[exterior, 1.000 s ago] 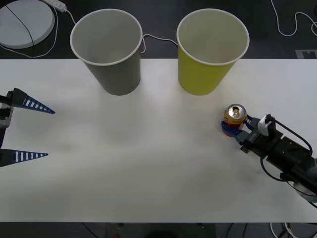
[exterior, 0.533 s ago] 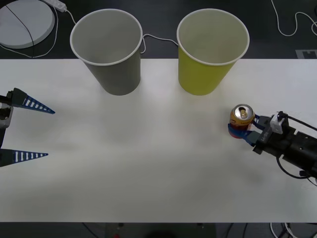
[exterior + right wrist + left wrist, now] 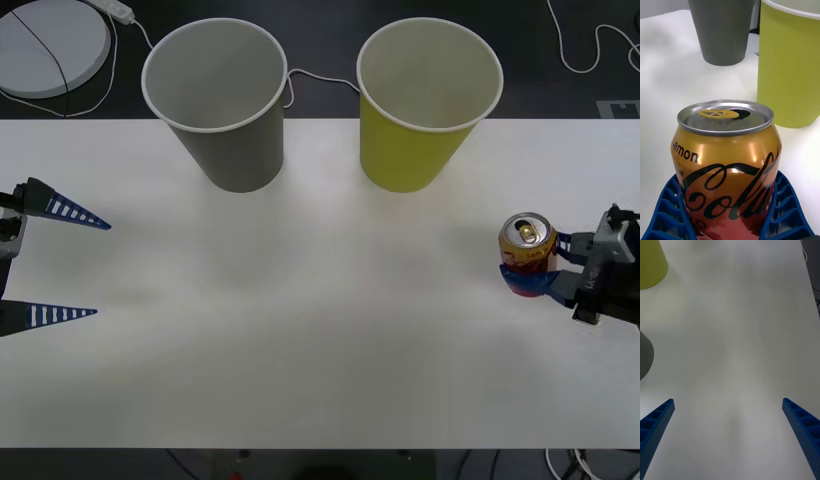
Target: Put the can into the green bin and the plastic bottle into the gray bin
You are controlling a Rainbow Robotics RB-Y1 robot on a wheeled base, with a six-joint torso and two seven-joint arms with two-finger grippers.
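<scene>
Right end effector (image 3: pixel 545 265) arm cut by frame edge; can (image 3: pixel 527 255) base hidden.

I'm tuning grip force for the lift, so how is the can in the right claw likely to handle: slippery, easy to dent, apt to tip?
The can looks glossy, so probably slippery. Its tab hole looks open, so it is perhaps empty, light and easily dented. The right claw holds it low on the body, so it might tip.

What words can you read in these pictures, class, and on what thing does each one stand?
"emon": small black print on the can, its first letter cut off by the can's curve.
"Col": large black script across the can's body, the rest hidden by the curve and the right gripper.
The bins carry no text.
</scene>
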